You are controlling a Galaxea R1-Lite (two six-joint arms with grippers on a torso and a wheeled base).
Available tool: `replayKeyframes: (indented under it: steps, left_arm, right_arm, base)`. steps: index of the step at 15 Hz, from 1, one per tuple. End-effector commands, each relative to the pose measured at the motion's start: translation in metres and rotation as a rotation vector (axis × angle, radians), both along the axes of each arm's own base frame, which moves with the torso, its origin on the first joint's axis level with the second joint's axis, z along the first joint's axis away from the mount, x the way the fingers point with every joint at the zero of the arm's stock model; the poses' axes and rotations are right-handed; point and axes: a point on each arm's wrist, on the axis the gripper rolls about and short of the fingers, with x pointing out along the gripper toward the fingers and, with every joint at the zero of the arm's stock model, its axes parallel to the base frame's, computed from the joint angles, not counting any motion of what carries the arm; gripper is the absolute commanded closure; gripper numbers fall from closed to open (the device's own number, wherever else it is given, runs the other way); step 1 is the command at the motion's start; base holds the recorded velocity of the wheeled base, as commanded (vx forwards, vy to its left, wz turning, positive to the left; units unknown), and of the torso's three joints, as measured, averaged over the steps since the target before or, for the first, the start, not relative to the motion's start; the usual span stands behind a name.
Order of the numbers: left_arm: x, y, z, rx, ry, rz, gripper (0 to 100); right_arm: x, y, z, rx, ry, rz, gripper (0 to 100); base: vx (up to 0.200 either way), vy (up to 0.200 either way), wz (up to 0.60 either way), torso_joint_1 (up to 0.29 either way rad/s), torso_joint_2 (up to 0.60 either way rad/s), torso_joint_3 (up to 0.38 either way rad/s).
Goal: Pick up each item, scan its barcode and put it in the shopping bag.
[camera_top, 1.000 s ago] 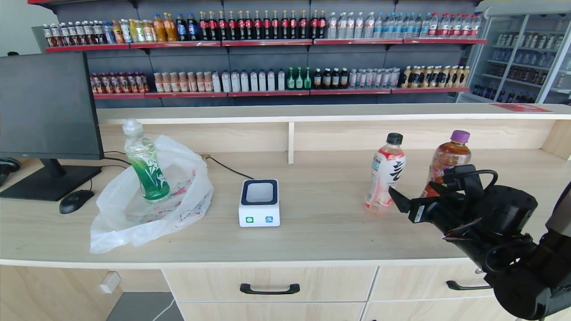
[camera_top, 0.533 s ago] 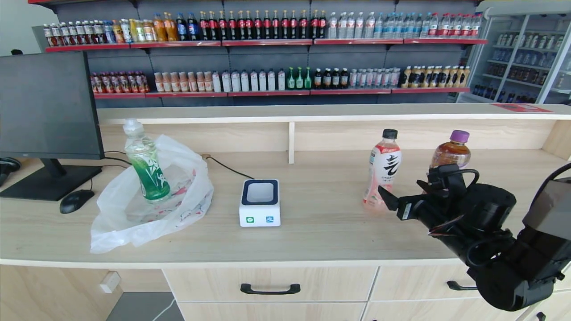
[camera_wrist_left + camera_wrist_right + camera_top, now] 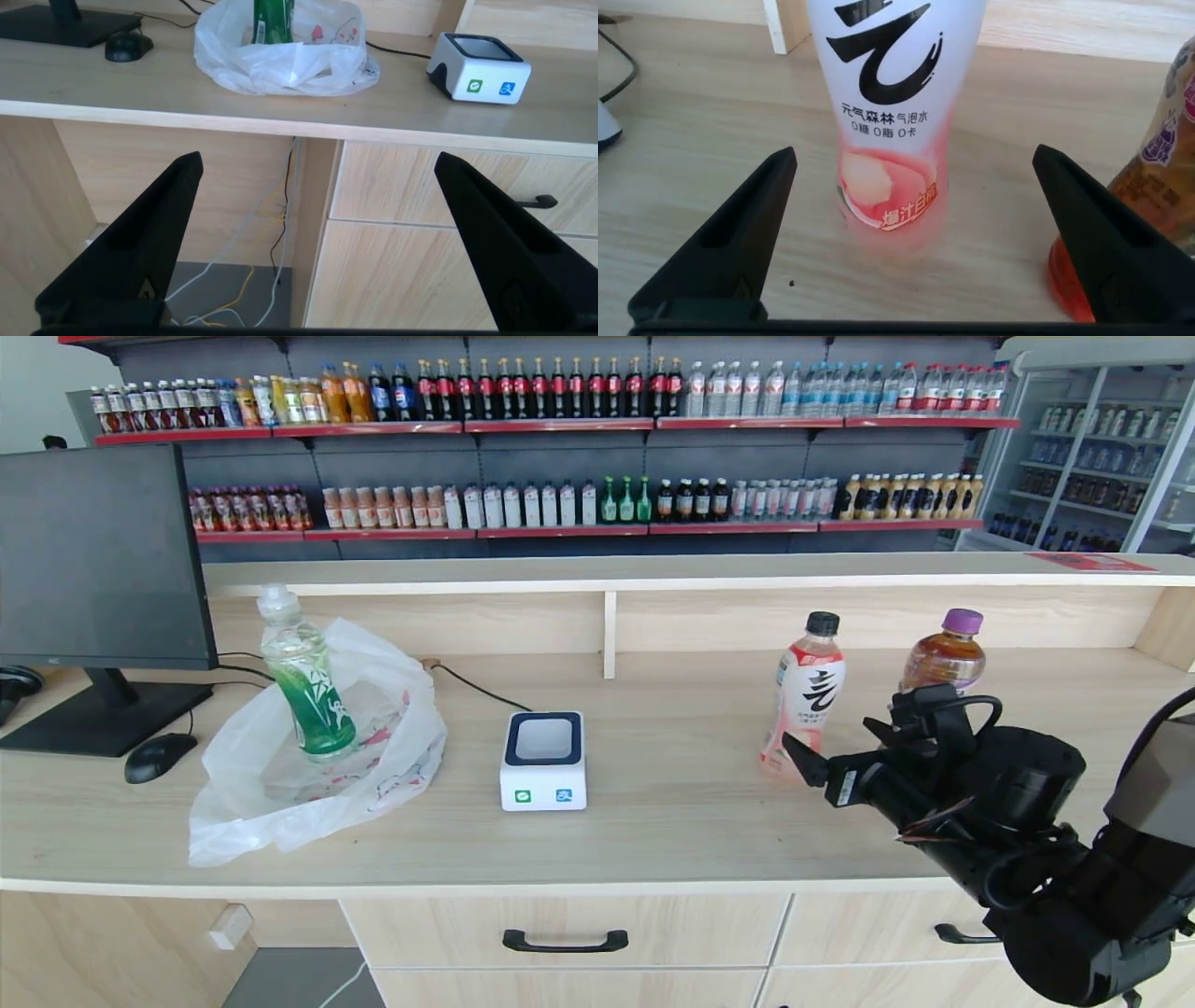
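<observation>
While the right end effector (image 3: 840,745) hangs released close to the pink bottle (image 3: 805,695), that bottle stands upright on the right of the bench (image 3: 672,821): black cap, white label, peach-pink base. There are three bottles: the pink one, an amber one (image 3: 945,658) with a purple cap just to its right, and a green one (image 3: 303,686) in the single white bag (image 3: 280,803) on the left. One scanner (image 3: 543,761) sits between. The left end effector (image 3: 318,163) is released, below the bench edge.

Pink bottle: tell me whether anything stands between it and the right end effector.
Nothing visible does. The right end effector is open and faces the pink bottle, with only counter between them. The brown bottle stands off to one side, out of that path.
</observation>
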Motion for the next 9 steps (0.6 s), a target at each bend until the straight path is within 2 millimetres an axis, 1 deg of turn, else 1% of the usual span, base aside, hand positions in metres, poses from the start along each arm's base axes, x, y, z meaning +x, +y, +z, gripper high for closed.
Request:
replayKeyframes:
  steps: [1,2,3,6,9]
  left_arm:
    - [0.0,0.0,0.0,-0.001,0.0,0.0,0]
    - [0.0,0.0,0.0,0.0,0.0,0.0,0]
    - [0.0,0.0,0.0,0.0,0.0,0.0,0]
    - [0.0,0.0,0.0,-0.001,-0.001,0.0,0]
    - [0.0,0.0,0.0,0.0,-0.001,0.0,0]
  right_arm:
    - [-0.003,0.01,0.004,0.004,-0.016,0.034,0]
    - [0.001,0.012,0.002,0.004,-0.016,0.037,0]
    - [0.009,0.015,0.0,0.007,-0.025,0.037,0]
    - [0.026,0.011,-0.006,0.009,-0.036,0.011,0]
    - [0.034,0.014,-0.01,0.011,-0.041,0.014,0]
  base:
    - [0.0,0.0,0.0,0.0,0.0,0.0]
    - [0.0,0.0,0.0,0.0,0.0,0.0]
    - [0.0,0.0,0.0,0.0,0.0,0.0]
    - [0.0,0.0,0.0,0.0,0.0,0.0]
    - [0.0,0.0,0.0,0.0,0.0,0.0]
